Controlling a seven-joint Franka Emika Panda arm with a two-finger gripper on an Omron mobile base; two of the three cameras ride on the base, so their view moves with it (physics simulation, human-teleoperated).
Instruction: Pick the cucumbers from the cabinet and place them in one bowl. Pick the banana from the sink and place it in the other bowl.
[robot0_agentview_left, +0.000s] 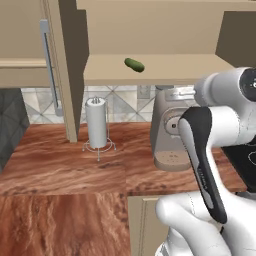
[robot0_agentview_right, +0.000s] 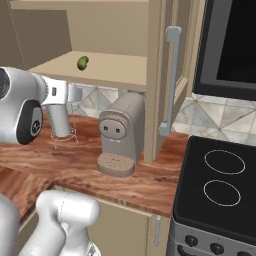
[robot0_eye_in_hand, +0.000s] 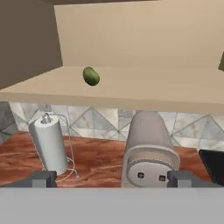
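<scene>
One cucumber (robot0_agentview_left: 134, 64) lies on the cabinet (robot0_agentview_left: 165, 69) shelf, long axis running front-to-back; end effector (robot0_eye_in_hand: 112, 178) spread open.

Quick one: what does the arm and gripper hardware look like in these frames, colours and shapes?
The arm has glossy white rounded links with black joint sections; one long black curved cover runs down the link. A round dark joint cap carries a small white mark. The gripper shows two small dark grey, blocky finger tips. No cables visible.

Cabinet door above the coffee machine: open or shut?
Open. The cabinet door stands swung outward, exposing the shelf with one cucumber lying on it.
</scene>
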